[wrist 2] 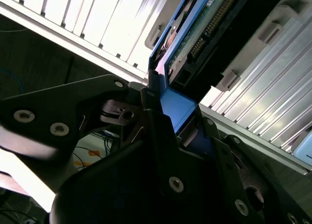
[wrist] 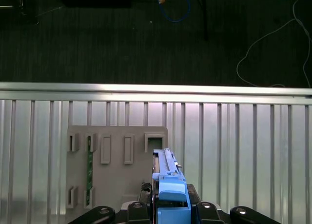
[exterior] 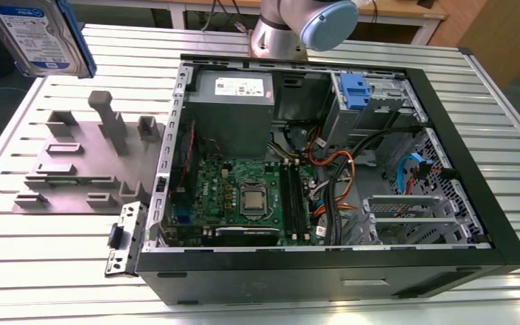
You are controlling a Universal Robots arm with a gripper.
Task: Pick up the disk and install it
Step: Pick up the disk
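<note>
You have the disk (exterior: 38, 34) in hand, and the pick-up step looks done. In both wrist views the gripper (wrist 2: 178, 114) is clenched on the disk's blue end tab, with one finger on each side of it. In the exterior view the disk hangs high at the exterior view's left, with no support showing beneath it, well apart from the open computer case (exterior: 287, 277). In the first wrist view it shows edge-on over the grey fixture plate (wrist: 117, 170).

I judge you are at the carry, with the install not yet begun. The move to the case calls for a firm hold on that tab alone, since the drive's whole weight hangs off it. You also need the blue side rails squared to the bay before any push. The loose cables (exterior: 332, 159) inside the case lie close to the drive cage, so give them room. You cannot tell from these views which bay is free.

By count:
- one disk
- one gripper
- one arm (exterior: 287, 30)
- one open case on the slatted table (exterior: 43, 271)
- one fixture plate
- one other blue caddy (exterior: 355, 91), seated in the case
- one grey power-supply box (exterior: 233, 101)
- one thin green board (wrist: 89, 170), standing in a slot of the fixture plate
</note>
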